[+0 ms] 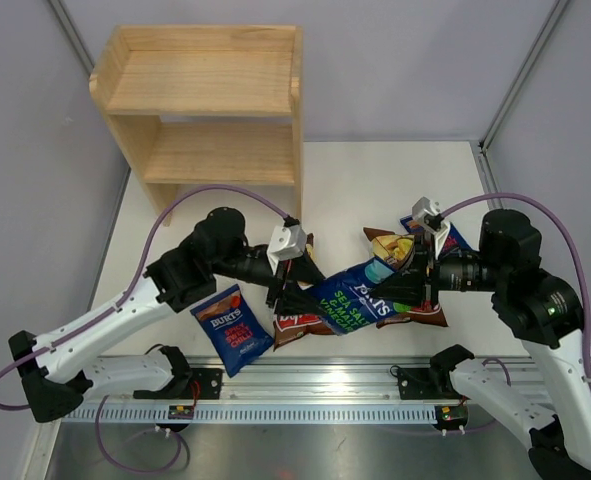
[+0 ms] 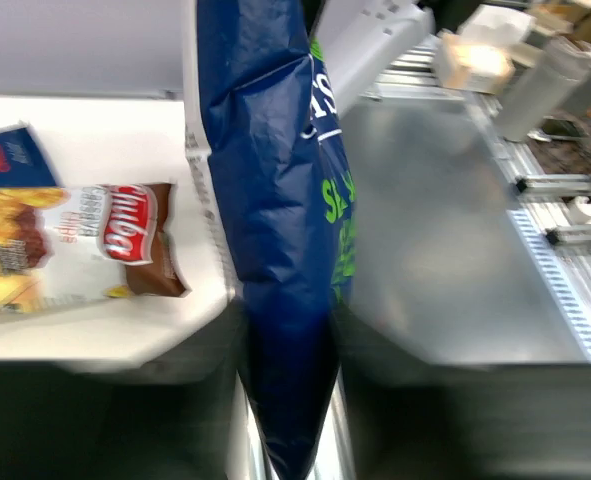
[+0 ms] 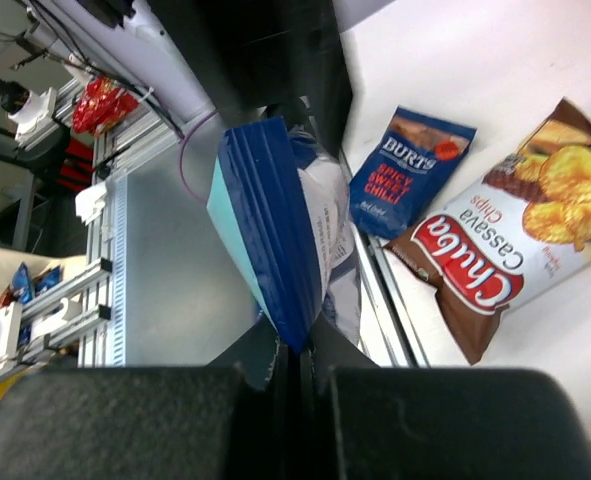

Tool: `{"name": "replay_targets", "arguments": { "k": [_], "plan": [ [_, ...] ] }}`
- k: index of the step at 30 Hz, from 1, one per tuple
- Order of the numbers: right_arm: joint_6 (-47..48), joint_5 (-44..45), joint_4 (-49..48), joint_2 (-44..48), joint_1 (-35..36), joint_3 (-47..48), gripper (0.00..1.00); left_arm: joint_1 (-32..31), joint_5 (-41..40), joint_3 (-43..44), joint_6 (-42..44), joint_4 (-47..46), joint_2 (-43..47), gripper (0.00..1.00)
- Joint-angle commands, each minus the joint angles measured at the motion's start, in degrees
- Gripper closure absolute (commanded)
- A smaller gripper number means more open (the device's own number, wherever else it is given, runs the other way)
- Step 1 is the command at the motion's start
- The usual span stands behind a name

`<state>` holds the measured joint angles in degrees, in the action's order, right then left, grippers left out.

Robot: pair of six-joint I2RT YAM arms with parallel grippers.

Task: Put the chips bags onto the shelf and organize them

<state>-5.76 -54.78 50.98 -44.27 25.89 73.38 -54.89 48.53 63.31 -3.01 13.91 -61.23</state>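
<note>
Where the rail (image 1: 305, 385) crosses the bottom of the top view, a red-labelled Burts bag (image 1: 233, 328) lies flat just above it on the table (image 1: 355, 190), lower left of centre. Beside it, mid-frame, the green-lettered Burts bag (image 1: 347, 300) hangs between both arms. The left gripper (image 1: 285, 292) is letting go of its left end, the right gripper (image 1: 407, 288) pinches its right end. A Chuba bag (image 1: 293, 326) lies beneath it. A second Chuba bag (image 1: 383, 243) and a third Burts bag (image 1: 459, 238) lie further up, right of centre. Farthest, at the upper left, the shelf (image 1: 205, 100) stands close to the first Chuba bag.
</note>
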Motion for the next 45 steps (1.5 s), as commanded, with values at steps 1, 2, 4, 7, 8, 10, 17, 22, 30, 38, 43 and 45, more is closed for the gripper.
{"name": "replay_targets", "arguments": {
  "k": [1,2,4,7,8,10,17,22,30,38,43,45],
  "plan": [
    [-3.98,0.81,-7.02,2.35,0.21,1.41,1.0,3.29,-6.07,1.56,-1.65,0.51,4.36,0.28],
    [-6.26,1.43,-8.34,2.78,0.21,1.32,1.0,3.48,-8.26,1.12,-2.52,0.07,5.32,0.11],
    [-8.29,3.7,-11.95,3.58,0.21,1.41,1.0,3.48,-15.03,0.15,-3.14,-2.13,8.31,0.01],
    [-10.23,5.99,-13.1,3.05,0.3,3.6,1.0,3.48,-22.06,-3.44,-4.81,-7.64,13.65,0.01],
    [-11.45,6.88,-13.62,2.96,0.21,4.83,1.0,3.48,-24.25,-6.67,-6.56,-9.85,15.16,0.01],
    [-13.48,8.63,-15.29,2.96,0.21,5.54,1.0,3.56,-30.41,-10.55,-9.55,-17.83,20.42,0.01],
    [-25.6,0.83,-28.91,1.04,0.3,4.66,1.0,3.48,-23.94,-26.83,-29.65,-48.16,22.84,0.01],
    [-25.98,-6.12,-28.4,-3.89,0.21,6.77,1.0,2.07,-17.6,-28.15,-35.92,-61.97,16.24,0.01],
    [-18.07,-5.25,-18.12,-7.49,0.3,10.55,1.0,0.4,-15.75,-33.51,-40.06,-76.92,15.26,0.01],
    [-15.6,-7.79,-18.28,-8.46,0.3,10.38,1.0,0.4,-20.76,-35.36,-36.19,-69.46,19.49,0.01],
    [-14.81,-9.99,-18.81,-9.25,0.21,9.85,1.0,0.4,-20.76,-32.55,-37.33,-67.79,17.82,0.01],
    [-15.68,-10.16,-20.21,-9.69,0.21,9.67,1.0,0.4,-20.76,-32.02,-38.21,-68.05,16.41,0.01]
  ]
}}
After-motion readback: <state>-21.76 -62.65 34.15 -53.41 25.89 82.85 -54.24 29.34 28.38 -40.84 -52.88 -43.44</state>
